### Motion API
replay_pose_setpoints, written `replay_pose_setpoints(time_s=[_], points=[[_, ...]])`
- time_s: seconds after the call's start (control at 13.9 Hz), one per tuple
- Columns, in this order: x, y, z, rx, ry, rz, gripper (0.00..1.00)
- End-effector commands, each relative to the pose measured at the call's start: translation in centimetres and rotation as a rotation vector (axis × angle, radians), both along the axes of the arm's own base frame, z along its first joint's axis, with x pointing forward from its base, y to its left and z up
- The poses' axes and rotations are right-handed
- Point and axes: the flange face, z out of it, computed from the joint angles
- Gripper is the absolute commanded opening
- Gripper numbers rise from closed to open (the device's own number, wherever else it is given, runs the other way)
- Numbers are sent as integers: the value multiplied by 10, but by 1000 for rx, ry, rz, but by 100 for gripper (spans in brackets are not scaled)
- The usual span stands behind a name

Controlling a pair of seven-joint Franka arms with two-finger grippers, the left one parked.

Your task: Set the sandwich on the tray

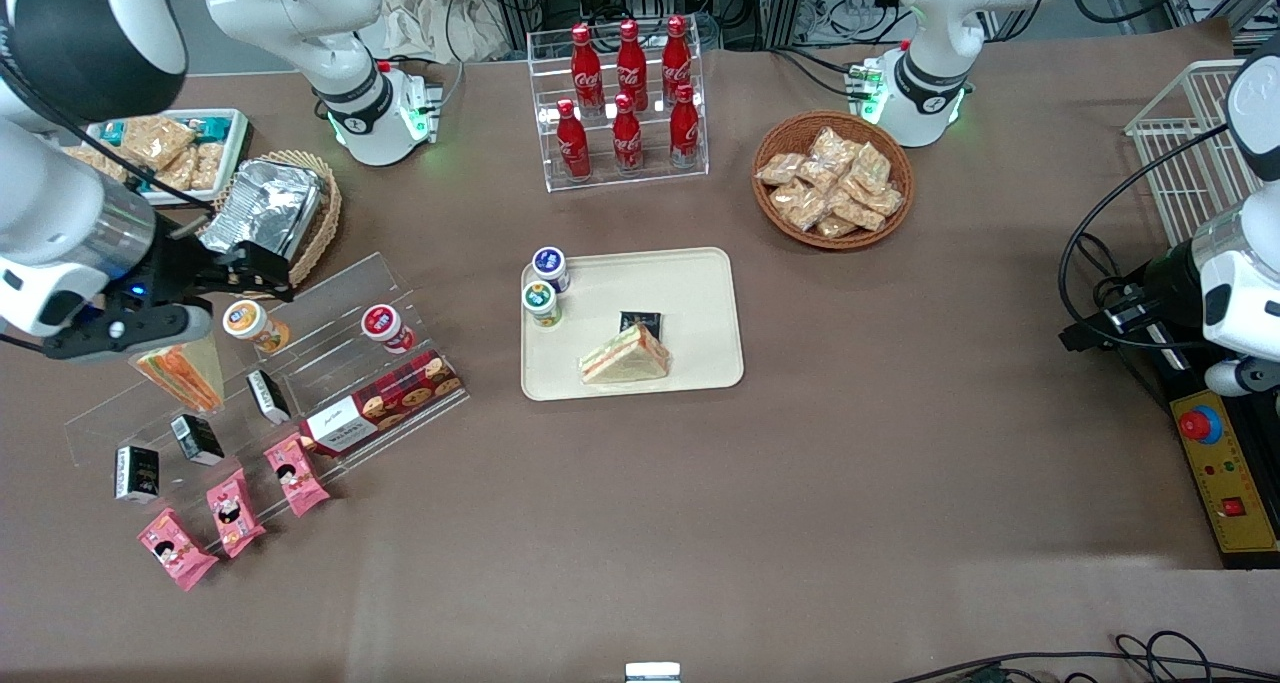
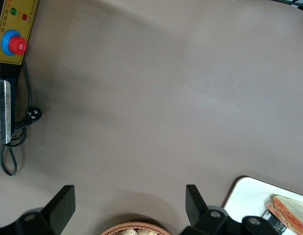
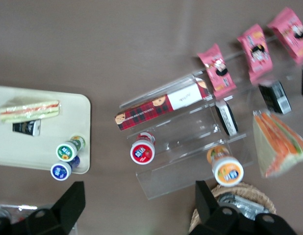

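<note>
One sandwich, a pale wedge with orange and green layers, lies on the cream tray at mid-table. A near-identical wedge leans on the clear acrylic stand toward the working arm's end of the table. My right gripper hovers open above the stand's edge farther from the front camera, beside the foil container, with nothing between its fingers. It is apart from both wedges.
Two small cups and a black packet share the tray. The stand holds cups, black packets, a plaid cookie box and pink packs. Foil container, cola rack and snack basket stand farther back.
</note>
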Motion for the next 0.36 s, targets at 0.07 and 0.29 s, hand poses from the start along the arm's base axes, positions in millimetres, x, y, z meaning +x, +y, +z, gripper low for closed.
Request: replay_pose_setpoints(time_s=[0.07,0.29], points=[[-9,-43,10,-9,5,-126,100],[-8,-75,10,-12,4,-173,100]])
